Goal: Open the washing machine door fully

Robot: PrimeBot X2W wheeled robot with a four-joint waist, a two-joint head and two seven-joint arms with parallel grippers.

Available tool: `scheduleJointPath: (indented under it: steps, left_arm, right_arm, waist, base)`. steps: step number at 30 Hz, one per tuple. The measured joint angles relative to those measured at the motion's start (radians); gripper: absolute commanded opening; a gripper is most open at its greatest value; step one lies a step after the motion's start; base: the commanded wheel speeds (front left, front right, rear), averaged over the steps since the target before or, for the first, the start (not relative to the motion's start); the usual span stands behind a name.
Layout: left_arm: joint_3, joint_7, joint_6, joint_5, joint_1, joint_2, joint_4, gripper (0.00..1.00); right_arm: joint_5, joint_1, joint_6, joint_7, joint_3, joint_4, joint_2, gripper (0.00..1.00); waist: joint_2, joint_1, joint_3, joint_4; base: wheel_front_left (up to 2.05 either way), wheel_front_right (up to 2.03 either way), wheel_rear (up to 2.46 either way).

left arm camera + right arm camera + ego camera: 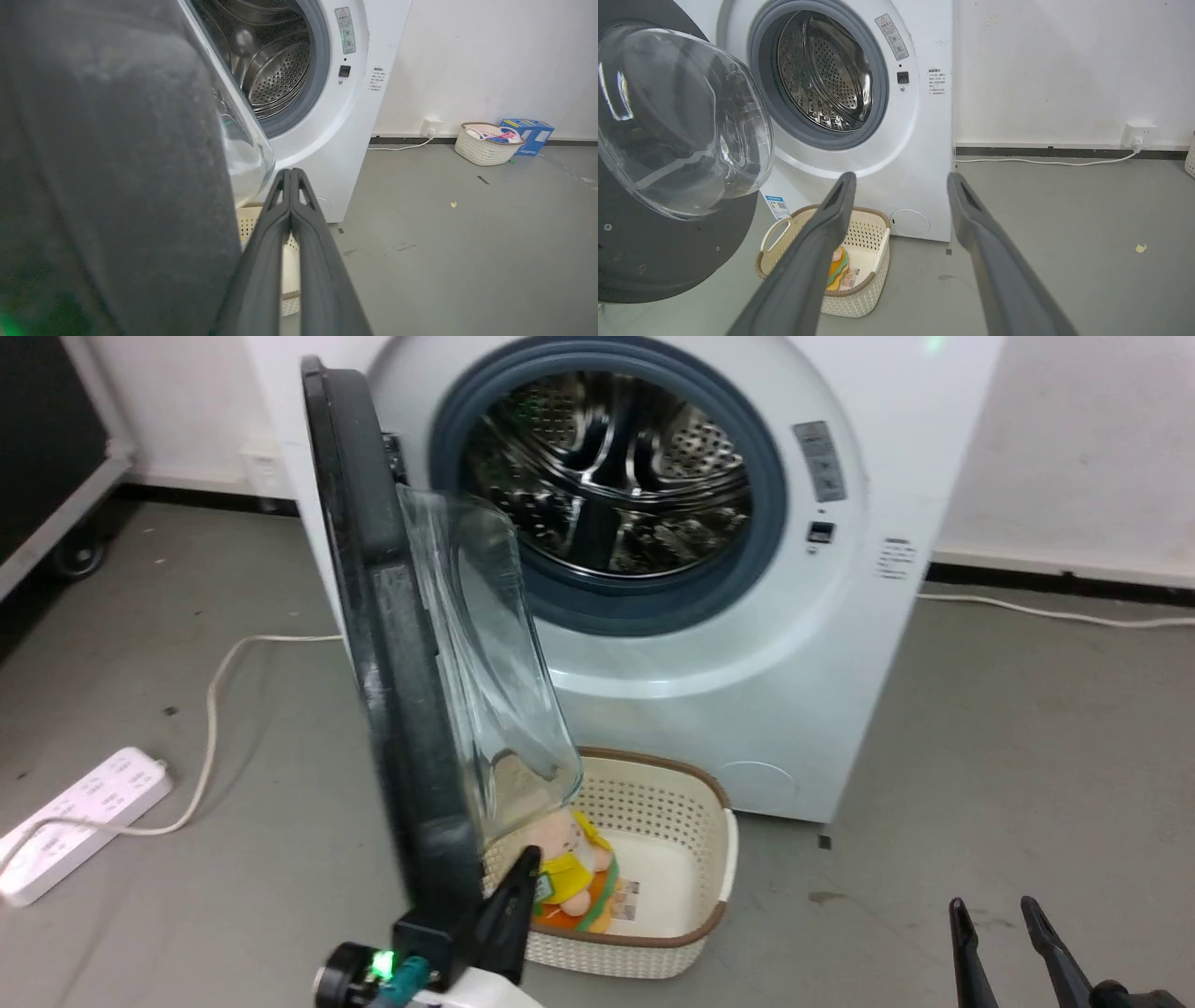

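Jaws on my left gripper (290, 173) are pressed together on nothing, just beside the inner face of the washing machine door (392, 644) near its lower rim; whether they touch it I cannot tell. My right gripper (901, 179) stands with jaws wide apart and empty, well away from the door, which is swung out roughly square to the front of the washing machine (803, 691).

The washing machine door (392, 644) stands swung out nearly edge-on before the steel drum (607, 476). The left gripper (527, 861), jaws pressed together, sits just beside its lower rim, in front of a cream basket (695, 803) holding a plush toy (569, 873). The right gripper (993, 907) has its jaws apart.
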Motion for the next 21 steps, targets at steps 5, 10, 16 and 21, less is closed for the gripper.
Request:
scheduleJointPath:
  steps: [5,10,16,21]
  left_arm:
    - [0.038,-0.004,0.024,-0.014,-0.001,0.029,0.001,0.00]
    - [0.077,-0.003,0.046,-0.029,-0.002,0.050,-0.010,0.00]
    - [0.171,0.011,0.080,-0.065,-0.011,0.109,-0.024,0.00]
    - [0.257,0.019,0.084,-0.118,-0.046,0.159,-0.002,0.00]
  right_arm:
    - [0.007,0.000,0.000,0.000,0.004,0.003,0.000,1.00]
    - [0.010,0.000,0.000,0.000,0.008,0.006,0.001,1.00]
    - [0.005,0.000,0.000,0.000,0.026,0.011,0.001,1.00]
    - [-0.024,-0.003,0.000,0.000,0.035,0.011,0.001,1.00]
  waist:
    - [0.0000,0.0000,-0.005,0.063]
    - [0.0000,0.0000,-0.004,0.136]
    - [0.0000,0.0000,0.014,0.229]
    - [-0.0001,0.0000,0.057,0.263]
  base:
    - [0.00,0.00,0.00]
    - [0.00,0.00,0.00]
    - [0.00,0.00,0.00]
    - [0.00,0.00,0.00]
